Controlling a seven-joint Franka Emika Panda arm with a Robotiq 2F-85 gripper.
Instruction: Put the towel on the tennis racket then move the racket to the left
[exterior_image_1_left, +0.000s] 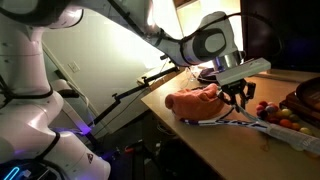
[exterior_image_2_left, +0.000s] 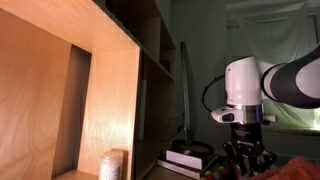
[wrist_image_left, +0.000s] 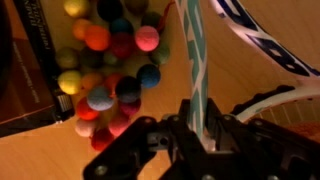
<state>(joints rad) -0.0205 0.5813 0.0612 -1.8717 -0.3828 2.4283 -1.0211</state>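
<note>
Claw (wrist_image_left: 200, 125) is clamped on the racket (wrist_image_left: 197, 70) shaft. Towel (exterior_image_1_left: 195, 100) appears to lie over its head, by the worktop (exterior_image_1_left: 230, 152) edge: first step judged done. Leftward move outstanding.

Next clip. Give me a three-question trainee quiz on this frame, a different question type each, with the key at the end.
1. True or false: the pincer is closed on the towel.
2. In the wrist view, what lies beside the tennis racket? A) coloured balls B) a mug C) a sponge
3. Fill in: in an exterior view, the towel's colour is ___.
Key: 1 false, the pincer grips the tennis racket's thin shaft; 2 A; 3 salmon-orange.
</note>
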